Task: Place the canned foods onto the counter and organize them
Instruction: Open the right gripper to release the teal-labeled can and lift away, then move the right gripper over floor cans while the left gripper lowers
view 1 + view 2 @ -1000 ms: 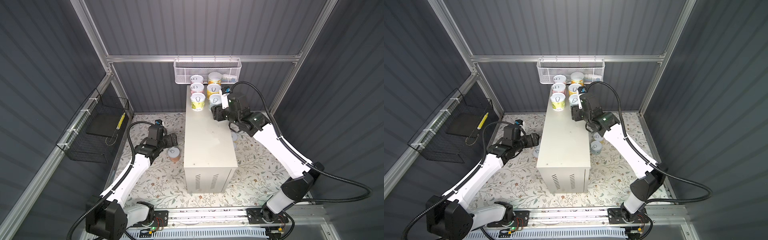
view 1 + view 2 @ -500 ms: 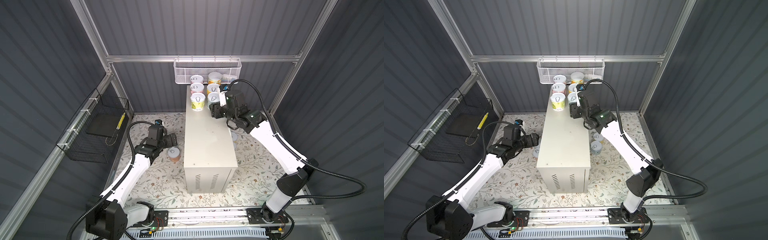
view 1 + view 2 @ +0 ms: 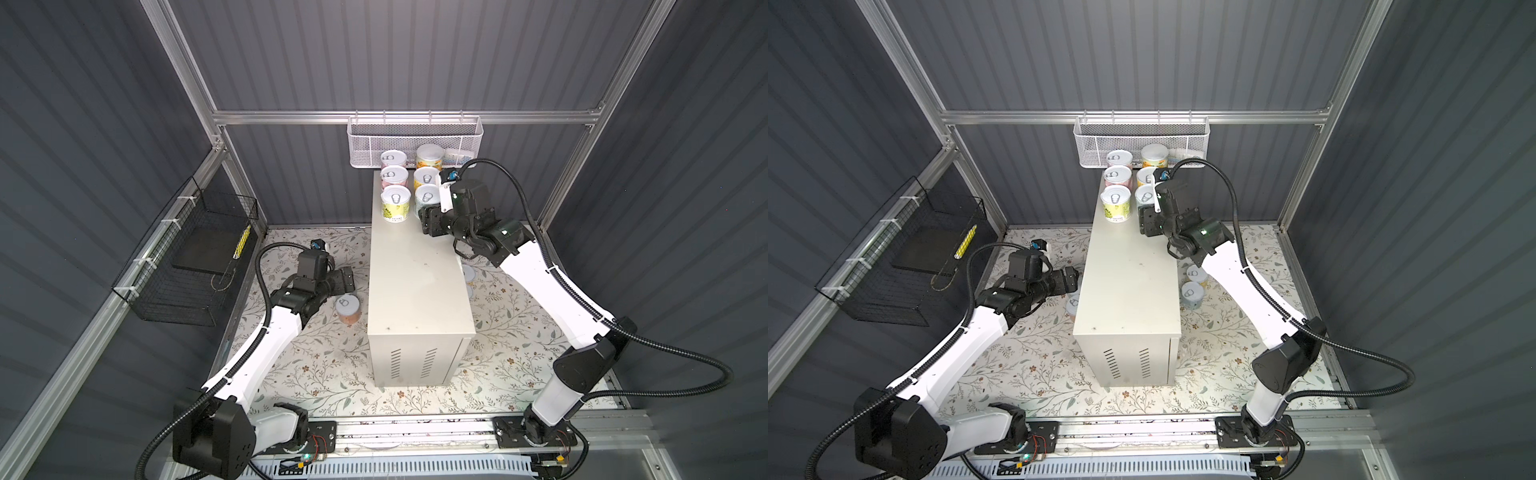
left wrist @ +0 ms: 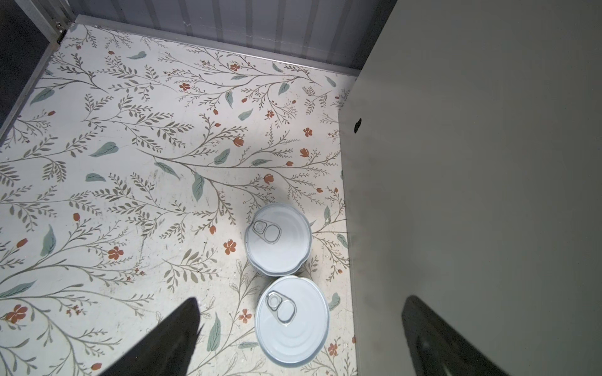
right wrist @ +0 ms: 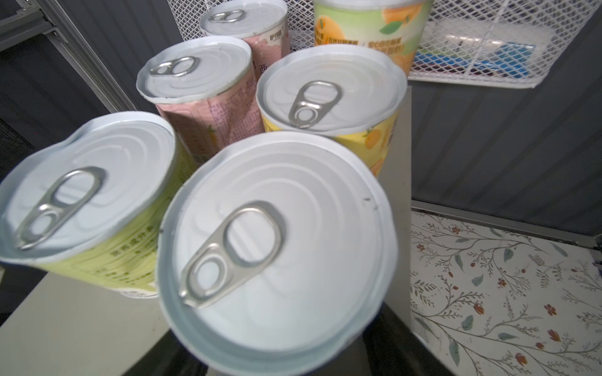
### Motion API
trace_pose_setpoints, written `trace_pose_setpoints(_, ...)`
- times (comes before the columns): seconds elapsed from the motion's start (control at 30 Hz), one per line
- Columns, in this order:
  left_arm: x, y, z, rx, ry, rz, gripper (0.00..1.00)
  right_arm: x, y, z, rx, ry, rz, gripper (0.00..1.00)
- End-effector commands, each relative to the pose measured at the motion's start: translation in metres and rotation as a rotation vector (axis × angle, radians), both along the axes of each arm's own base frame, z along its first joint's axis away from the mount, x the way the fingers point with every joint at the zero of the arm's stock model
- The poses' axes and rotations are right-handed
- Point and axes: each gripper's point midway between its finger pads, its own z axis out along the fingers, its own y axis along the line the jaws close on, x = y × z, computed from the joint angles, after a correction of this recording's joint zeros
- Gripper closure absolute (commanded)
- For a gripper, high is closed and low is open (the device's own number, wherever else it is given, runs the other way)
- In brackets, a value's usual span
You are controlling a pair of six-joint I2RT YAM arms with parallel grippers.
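Note:
Several canned foods stand in two rows at the far end of the counter. My right gripper reaches over the counter top, its fingers either side of the nearest can of the right row, which stands upright; the wide lid hides whether the pads touch it. My left gripper hangs open and empty low over the floral floor beside the counter's left side, above two upright cans that stand close together. Two more cans stand on the floor right of the counter.
A white mesh basket hangs on the back wall just behind the far cans. A black wire basket hangs on the left wall. The floral floor runs round the counter, and the arms' rail lies along the front.
My right gripper has carried its can a little further toward the counter's far end, level with the yellow-green can. The left arm has not moved.

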Motion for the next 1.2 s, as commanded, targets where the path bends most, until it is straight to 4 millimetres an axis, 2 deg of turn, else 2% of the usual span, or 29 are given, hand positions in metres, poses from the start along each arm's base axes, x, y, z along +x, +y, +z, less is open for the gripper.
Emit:
trace_pose_setpoints(0.0,0.003,-0.002,0.001,0.001,-0.005,-0.009,0.02,-0.002,-0.008,0.017,0.026,-0.024,-0.022,0.29)
trace_pose_setpoints(0.17,0.002,0.001,0.001,0.009,-0.006,0.004,0.01,-0.015,-0.005,0.023,0.043,-0.012,0.022,0.28)
trace_pose_setpoints(0.3,0.003,0.004,-0.003,0.01,0.005,0.026,0.01,-0.044,-0.002,0.033,0.074,-0.008,0.098,0.26)
trace_pose_setpoints(0.37,0.004,0.005,-0.007,0.008,0.017,0.044,0.01,-0.059,-0.007,0.04,0.082,-0.021,0.11,0.25)
trace_pose_setpoints(0.47,0.006,0.007,-0.016,0.004,0.043,0.072,0.0,-0.083,-0.026,0.047,0.082,-0.062,0.087,0.24)
trace_pose_setpoints(0.53,0.007,0.01,-0.021,0.008,0.038,0.089,0.0,-0.093,-0.045,0.044,0.079,-0.084,0.037,0.23)
trace_pose_setpoints(0.73,0.006,0.019,-0.019,0.003,-0.022,0.14,0.01,-0.114,-0.105,0.016,0.075,-0.086,-0.144,0.2)
trace_pose_setpoints(0.77,0.005,0.018,-0.019,0.001,-0.015,0.138,0.01,-0.12,-0.115,0.015,0.092,-0.091,-0.169,0.2)
trace_pose_setpoints(0.9,0.004,0.011,-0.023,0.003,0.031,0.091,0.0,-0.125,-0.145,-0.011,0.11,-0.071,-0.253,0.19)
trace_pose_setpoints(1.0,0.003,0.011,-0.026,-0.002,0.034,0.094,0.01,-0.121,-0.156,-0.039,0.113,-0.022,-0.289,0.17)
trace_pose_setpoints(1.17,0.002,0.008,-0.023,-0.017,0.021,0.083,0.01,-0.114,-0.161,-0.083,0.093,0.068,-0.321,0.15)
